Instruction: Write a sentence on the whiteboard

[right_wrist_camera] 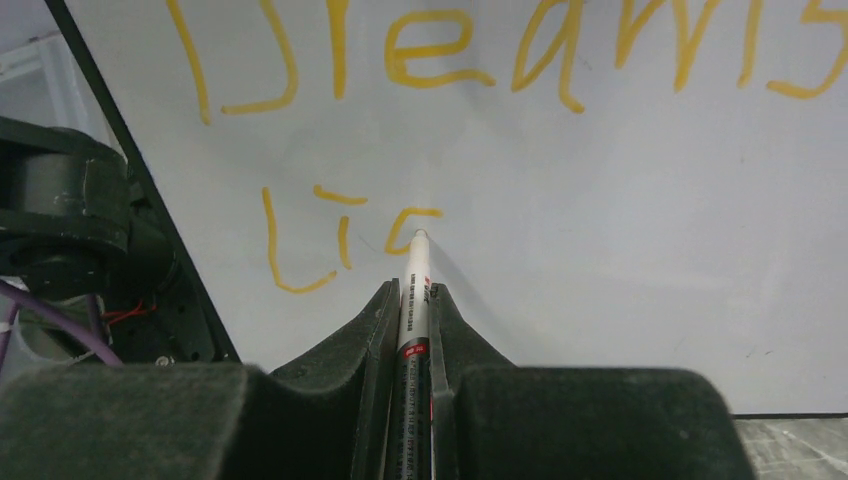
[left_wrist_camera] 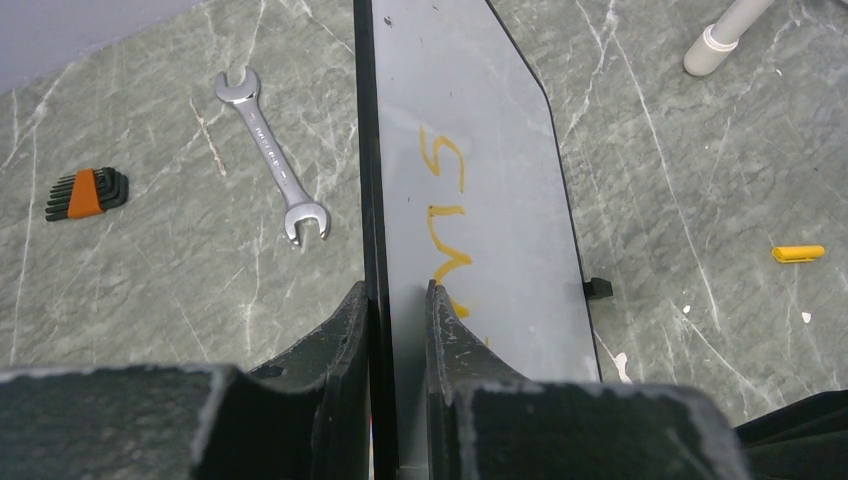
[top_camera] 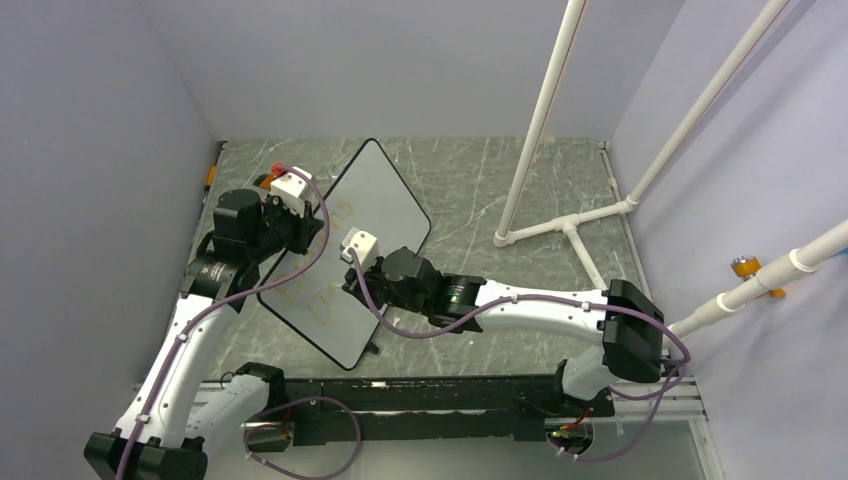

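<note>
The whiteboard (top_camera: pixel 385 205) is held up on edge, tilted, over the table's left middle. My left gripper (left_wrist_camera: pixel 398 295) is shut on its black rim; the board (left_wrist_camera: pixel 480 150) runs away from the jaws. My right gripper (right_wrist_camera: pixel 412 292) is shut on a white marker (right_wrist_camera: pixel 413 300) whose tip touches the board (right_wrist_camera: pixel 620 280). The sentence (right_wrist_camera: pixel 500 50) reads "Dreams" on the top line in orange-yellow. Below it stand "Li" and the start of another letter (right_wrist_camera: pixel 410 215) at the marker tip. The writing also shows faintly in the top view (top_camera: pixel 315 290).
On the table behind the board lie a silver wrench (left_wrist_camera: pixel 270 155), an orange-and-black hex key set (left_wrist_camera: pixel 88 192) and a yellow marker cap (left_wrist_camera: pixel 798 253). A white pipe frame (top_camera: pixel 570 215) stands at the back right.
</note>
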